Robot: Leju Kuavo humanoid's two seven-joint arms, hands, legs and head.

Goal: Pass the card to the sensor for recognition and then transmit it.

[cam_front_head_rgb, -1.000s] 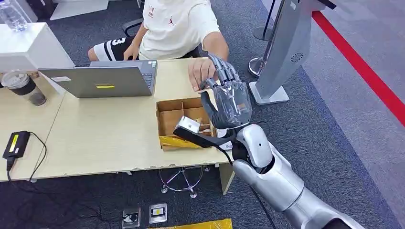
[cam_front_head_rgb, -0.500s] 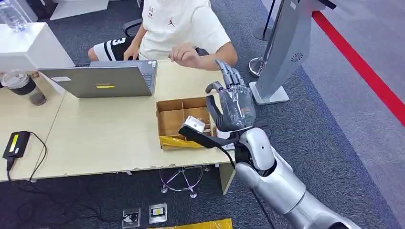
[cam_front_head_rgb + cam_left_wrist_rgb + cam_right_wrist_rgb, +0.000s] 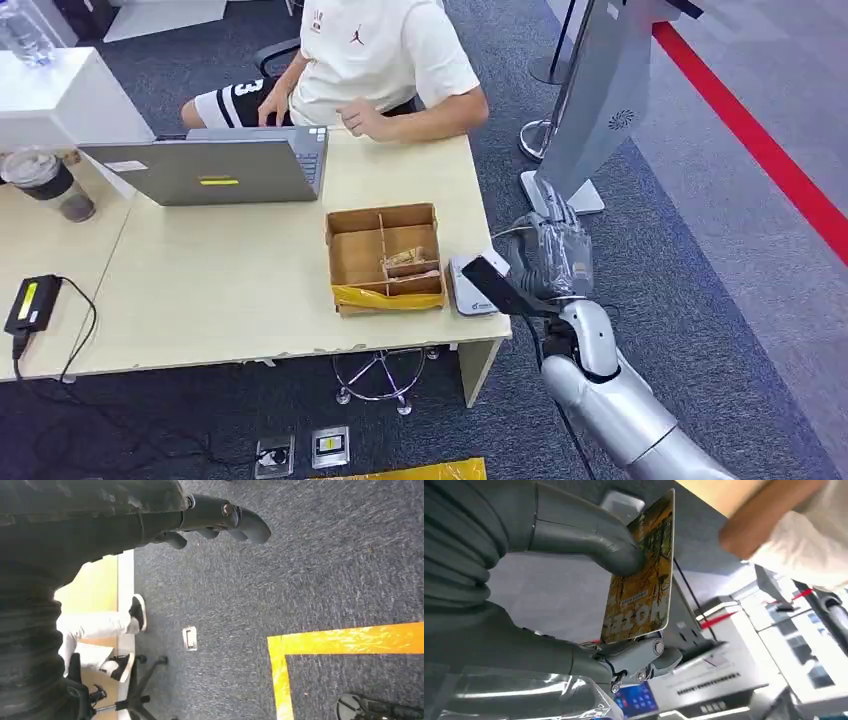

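My right hand [image 3: 555, 255] hangs just off the table's right edge, beside a small white sensor pad [image 3: 473, 287] lying on the front right corner. In the right wrist view this hand [image 3: 574, 605] pinches a yellow-brown printed card [image 3: 641, 575] between the thumb and the darker fingers [image 3: 644, 660]. The card stands on edge, its printed face towards the camera. My left hand [image 3: 220, 522] hangs low over the grey carpet with nothing in it, its fingers loosely bent.
An open cardboard box [image 3: 385, 258] with dividers sits left of the sensor pad. A person [image 3: 375, 50] sits behind the table at a grey laptop [image 3: 215, 165]. A tall grey kiosk [image 3: 600, 100] stands to the right. A cup [image 3: 45, 180] and charger [image 3: 35, 300] lie far left.
My right hand has dropped from above the box, down and to the right, to beside the table edge. The person's hand has pulled back from my hand to near the laptop.
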